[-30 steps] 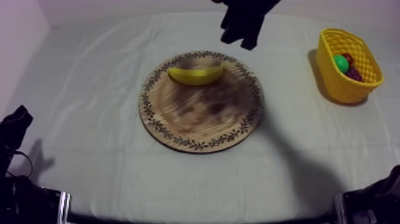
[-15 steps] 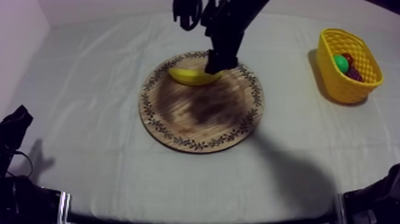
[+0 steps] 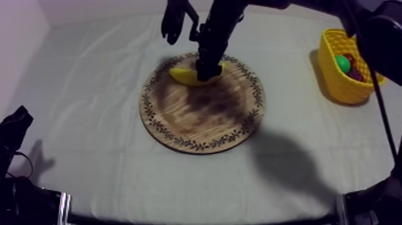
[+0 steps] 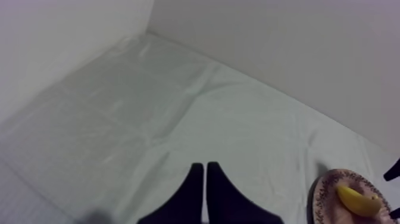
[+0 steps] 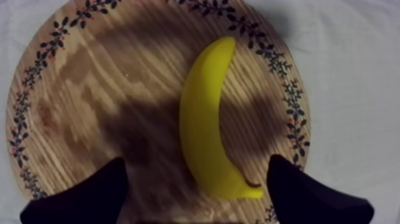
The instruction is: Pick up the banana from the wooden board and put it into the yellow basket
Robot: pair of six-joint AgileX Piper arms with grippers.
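Right end effector (image 5: 195,162) spread wide, one finger on each side of the single banana (image 5: 205,131), which lies on the far part of the one wooden board (image 3: 203,119). One yellow basket (image 3: 341,84) far right on the worktop (image 3: 90,119). Left end effector (image 4: 205,170) pressed together, near left.

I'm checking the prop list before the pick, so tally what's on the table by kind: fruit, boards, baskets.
Toy fruit: 4, namely the curved yellow toy banana on the board, and in the basket a round green fruit, a small red fruit and a dark purple bunch of grapes
round wooden board with patterned rim: 1
yellow lattice basket: 1
Total: 6
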